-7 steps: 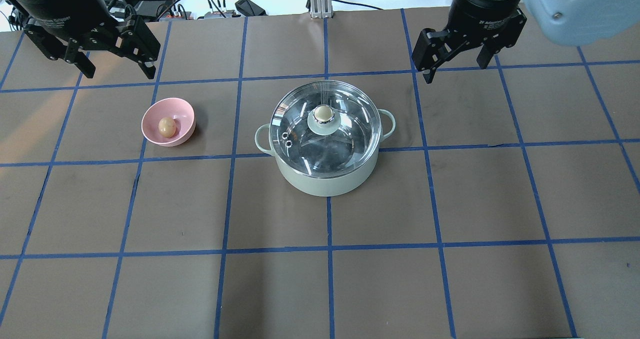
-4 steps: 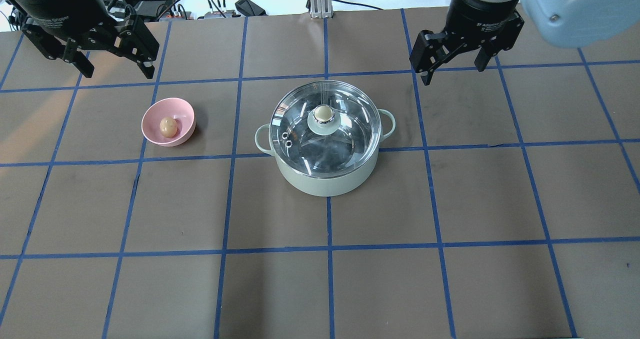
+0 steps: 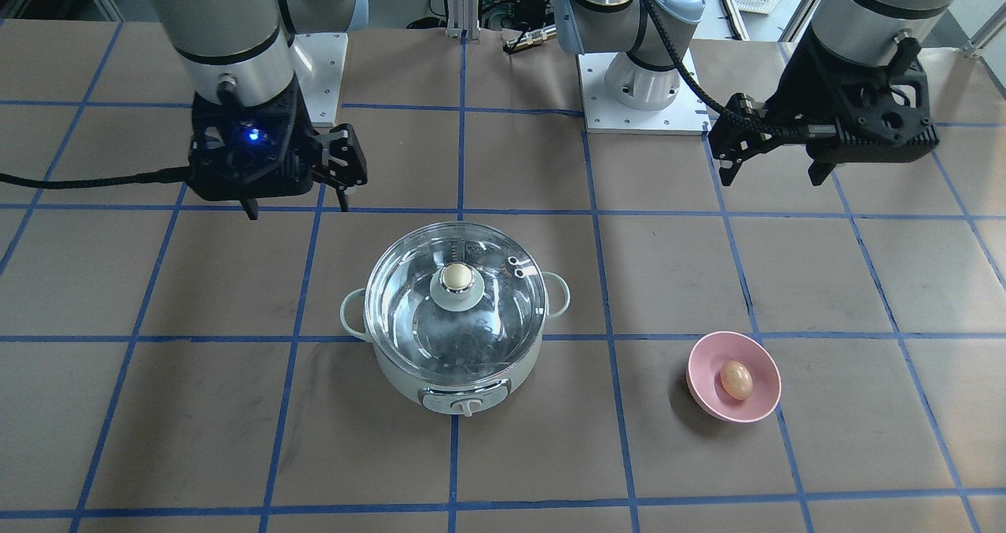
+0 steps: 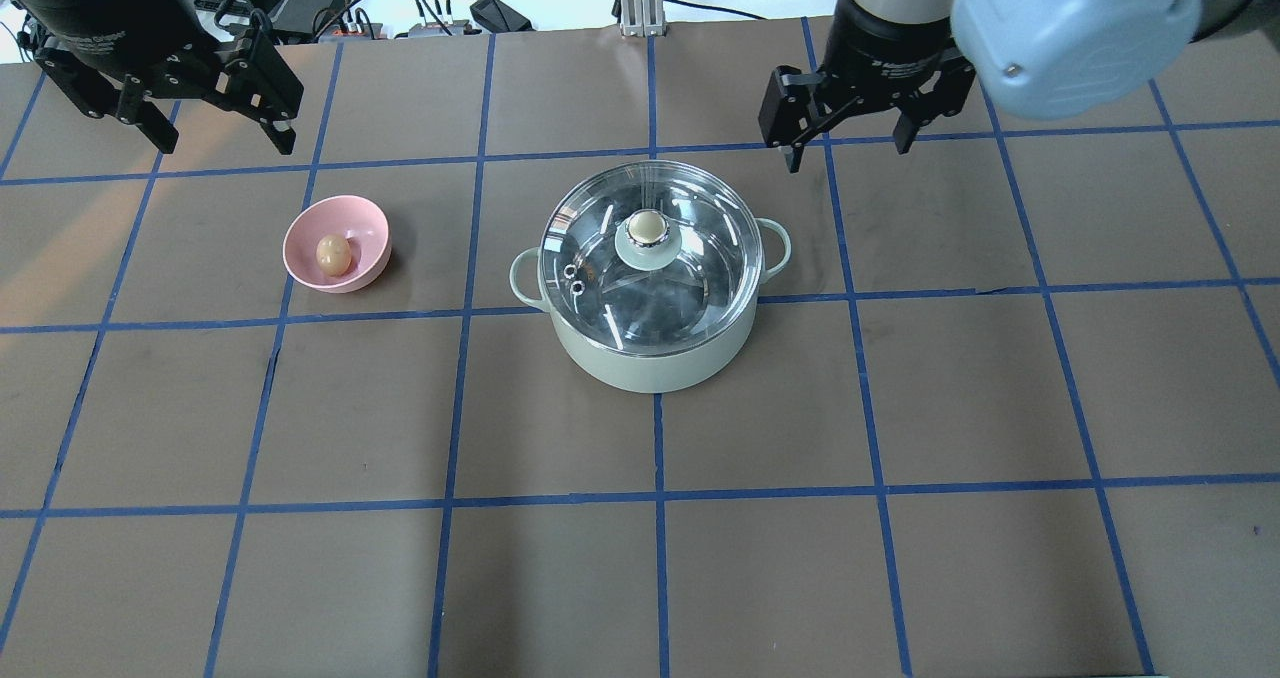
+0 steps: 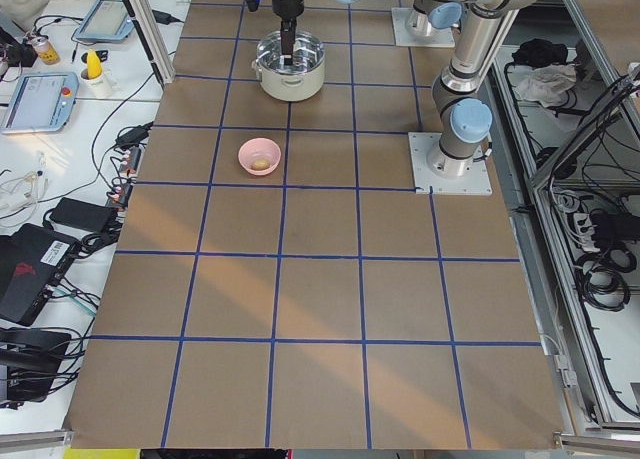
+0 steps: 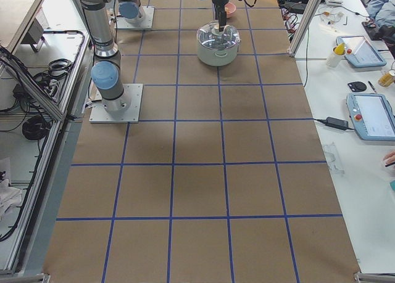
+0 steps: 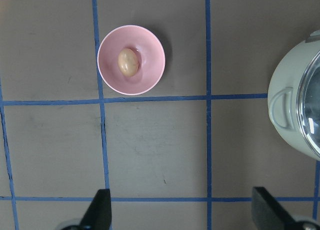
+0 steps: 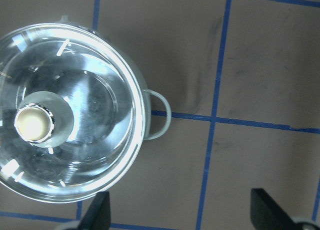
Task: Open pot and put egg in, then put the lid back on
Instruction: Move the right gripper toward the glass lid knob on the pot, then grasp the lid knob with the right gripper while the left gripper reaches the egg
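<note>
The pale mint pot (image 4: 650,363) stands mid-table with the clear glass lid (image 4: 700,283) on it; the lid's cream knob (image 4: 646,226) is at its centre. The tan egg (image 4: 333,252) lies in a small pink bowl (image 4: 368,270) to the pot's left. My right gripper (image 4: 848,153) is open and empty, raised just behind the pot's right side handle; its wrist view shows the lid (image 8: 95,89) and knob (image 8: 33,122) below it to the left. My left gripper (image 4: 224,143) is open and empty, raised behind the bowl; its wrist view shows the egg (image 7: 127,62).
The table is brown paper with a blue tape grid. The pot's control knob (image 3: 468,407) faces the far side from the robot. The two arm bases (image 3: 640,85) stand on plates at the robot's edge. Cables lie beyond that edge.
My right gripper has moved left, from behind the table's right part to just behind the pot's right handle. My left gripper has drifted slightly. Pot, lid, bowl and egg have not moved.
</note>
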`<state>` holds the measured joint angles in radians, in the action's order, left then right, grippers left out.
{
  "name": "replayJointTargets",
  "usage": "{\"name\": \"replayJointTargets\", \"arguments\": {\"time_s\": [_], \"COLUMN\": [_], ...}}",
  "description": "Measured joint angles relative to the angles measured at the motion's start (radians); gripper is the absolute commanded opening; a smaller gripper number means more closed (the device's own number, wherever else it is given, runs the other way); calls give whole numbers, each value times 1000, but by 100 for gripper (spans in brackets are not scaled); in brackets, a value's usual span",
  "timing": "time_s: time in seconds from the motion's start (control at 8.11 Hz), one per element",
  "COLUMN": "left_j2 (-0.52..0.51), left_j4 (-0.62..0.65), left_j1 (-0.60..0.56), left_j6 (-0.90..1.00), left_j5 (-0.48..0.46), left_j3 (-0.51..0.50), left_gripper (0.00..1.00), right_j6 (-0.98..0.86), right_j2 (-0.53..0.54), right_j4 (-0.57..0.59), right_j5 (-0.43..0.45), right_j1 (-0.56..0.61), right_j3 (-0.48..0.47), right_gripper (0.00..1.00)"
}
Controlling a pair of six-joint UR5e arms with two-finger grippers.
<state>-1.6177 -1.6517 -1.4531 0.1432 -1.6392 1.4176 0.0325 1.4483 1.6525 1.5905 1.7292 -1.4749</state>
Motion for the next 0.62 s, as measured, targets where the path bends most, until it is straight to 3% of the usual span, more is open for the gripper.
{"name": "replayJointTargets", "arguments": {"time_s": [0.12,0.62], "left_j2": [-15,-132], "left_j4": [24,108], "left_j1": [27,106], "left_j6": [37,176], "left_j5": [1,-2], "left_j3": [4,13], "left_gripper": [80,83], "right_j6": [57,296], "right_j2": [-21,-140], "right_j4": [35,172], "right_j5": [-1,-75], "right_j1": [43,144], "right_j3": [3,5], "right_gripper": [100,100]}}
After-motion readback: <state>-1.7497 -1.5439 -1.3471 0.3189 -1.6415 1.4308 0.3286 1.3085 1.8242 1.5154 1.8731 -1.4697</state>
